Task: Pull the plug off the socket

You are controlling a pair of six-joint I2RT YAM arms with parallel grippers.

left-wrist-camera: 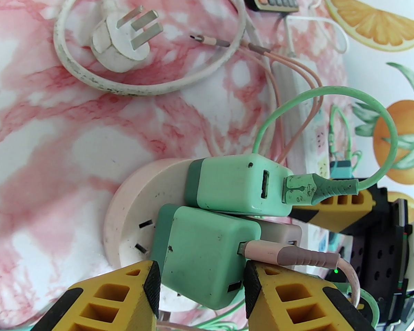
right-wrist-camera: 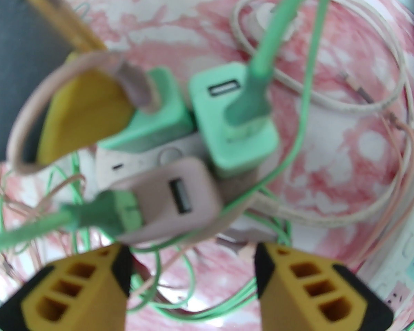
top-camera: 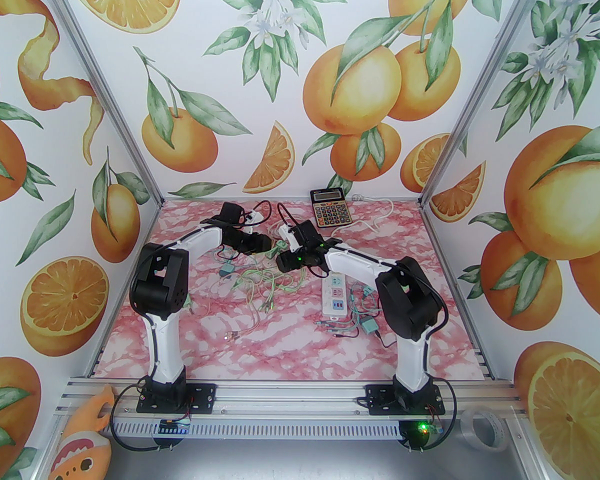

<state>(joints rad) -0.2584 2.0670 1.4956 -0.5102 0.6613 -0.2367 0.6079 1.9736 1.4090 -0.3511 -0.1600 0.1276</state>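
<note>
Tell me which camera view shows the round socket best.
The left wrist view: the socket is sharp there, its rim and two empty slots bare beside the green chargers. The right wrist view shows it blurred, mostly under chargers. In the top view it is too small to make out.

Wallpaper printed with whole oranges, cut slices, green leaves and white blossom covers the back wall (top-camera: pixel 300 68), the left wall (top-camera: pixel 30 168) and the right wall (top-camera: pixel 570 193) of a small booth. Slanting aluminium posts (top-camera: pixel 108 98) mark its corners. The tabletop (top-camera: pixel 290 348) bears a pink-and-white marble pattern, bordered at the near edge by a grooved aluminium rail (top-camera: pixel 290 393). Bright, even light leaves only soft shadows.
</note>
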